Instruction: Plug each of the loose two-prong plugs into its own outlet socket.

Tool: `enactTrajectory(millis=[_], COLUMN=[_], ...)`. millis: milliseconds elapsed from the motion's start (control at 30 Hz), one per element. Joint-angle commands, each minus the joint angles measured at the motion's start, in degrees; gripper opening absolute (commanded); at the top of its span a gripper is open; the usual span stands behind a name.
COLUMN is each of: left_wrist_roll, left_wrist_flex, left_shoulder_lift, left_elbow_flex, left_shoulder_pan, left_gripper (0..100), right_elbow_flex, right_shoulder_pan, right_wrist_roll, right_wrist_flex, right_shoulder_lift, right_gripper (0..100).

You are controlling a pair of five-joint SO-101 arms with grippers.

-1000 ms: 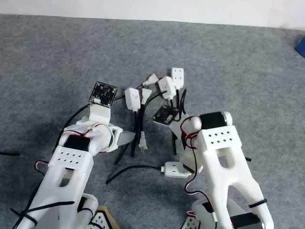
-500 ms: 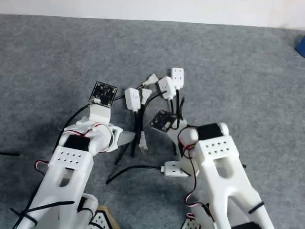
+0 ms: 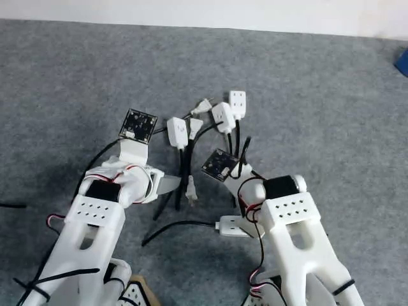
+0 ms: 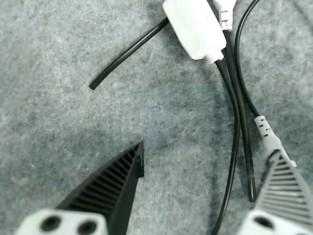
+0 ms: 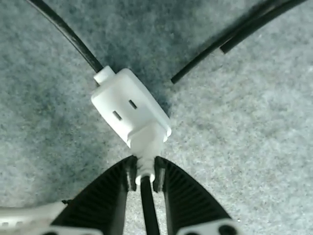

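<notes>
Right arm point(image 3: 293, 217) has moved down — right gripper point(image 5: 144, 166) pinches the cord point(image 5: 146, 196) at the outlet socket point(image 5: 131, 113). Left gripper point(image 4: 209, 149) unchanged — fingers spread over open carpet point(image 4: 73, 122)

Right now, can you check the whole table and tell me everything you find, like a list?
Surface: grey mat, lying flat.
Job's things: three white sockets bunched between the arms; a near socket close to the arm bases; loose plugs lying unplugged on the mat.
Clutter: nothing seen.
Grippers: left gripper open, low over the mat, one plug beside a finger; right gripper shut on the neck of a plug at the near socket.
Cables: black cables crossing among the sockets.
Surroundings: white strip along the far edge; blue thing at the side.
</notes>
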Motion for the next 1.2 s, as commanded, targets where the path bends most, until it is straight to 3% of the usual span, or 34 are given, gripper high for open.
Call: enactTrajectory(millis=[0,267,467,533,767,900,1000,1167], left_wrist_roll=[-0.4,-0.4,-0.5,-0.7,-3.9,-6.2,-7.2,-11.2], left_wrist_flex=[-0.9,-1.0,-0.9,-0.9,2.2,13.2,18.7,20.7], left_shoulder_lift=[0.5,0.6,0.6,0.6,0.6,0.6,0.7,5.2], left_elbow_flex=[-2.3,-2.3,-2.1,-2.1,-3.8,-10.9,-15.7,-18.4], left_shoulder_pan=[-0.4,-0.3,1.2,1.2,8.0,17.0,24.5,32.5], left_gripper=[38,38,38,38,38,38,38,38], right_elbow_flex=[0.8,-15.7,-48.0,-57.6,-64.9,-59.6,-50.6,-28.1], right_shoulder_pan=[-1.8,-1.8,-1.7,-0.9,18.2,35.4,48.3,56.3], right_wrist_roll=[-0.9,-1.1,-5.5,-8.4,-26.8,-29.1,-30.0,-27.0], right_wrist_flex=[0.1,13.1,27.8,28.3,27.9,24.7,15.1,-0.4], right_shoulder_lift=[0.8,0.2,0.9,0.8,0.5,0.1,0.1,0.1], right_gripper=[5.0,39.3,42.2,42.2,42.2,42.2,42.2,42.2])
